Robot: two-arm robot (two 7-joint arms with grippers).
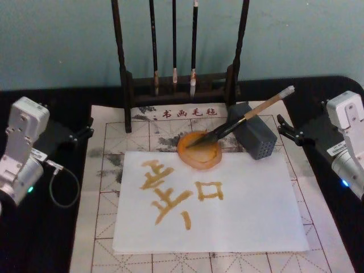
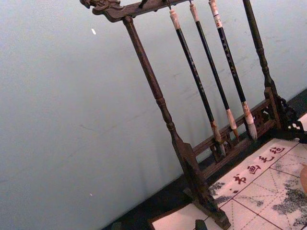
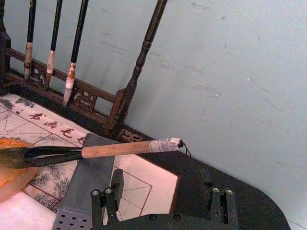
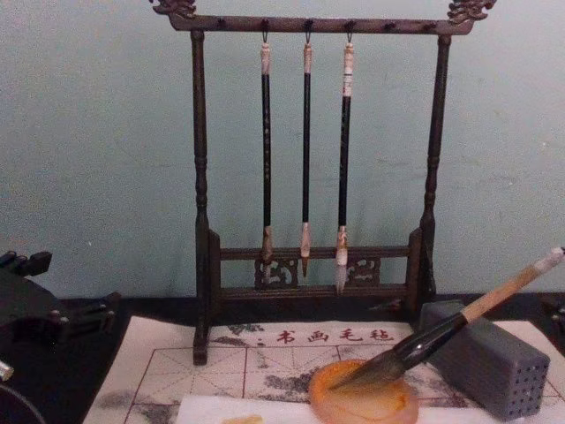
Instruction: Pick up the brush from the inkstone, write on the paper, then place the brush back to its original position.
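The brush [image 1: 250, 116] lies at a slant, its dark tuft in the orange inkstone [image 1: 187, 159] and its tan handle propped on the grey block [image 1: 259, 139]. The chest view shows the brush [image 4: 459, 322] rising to the right from the inkstone [image 4: 362, 402]. The white paper [image 1: 244, 216] lies in front of the inkstone and carries amber brush strokes. My left gripper [image 1: 88, 128] rests at the mat's left edge, open and empty. My right gripper [image 1: 282, 128] sits to the right of the block, open, with the brush [image 3: 115, 150] ahead of its fingers [image 3: 108, 206].
A dark wooden rack [image 1: 176, 85] with three thin hanging brushes stands behind the inkstone against the teal wall. The cream felt mat [image 1: 108, 239] with red grid lines lies under the paper. A grey cable loop [image 1: 62, 187] lies by the left arm.
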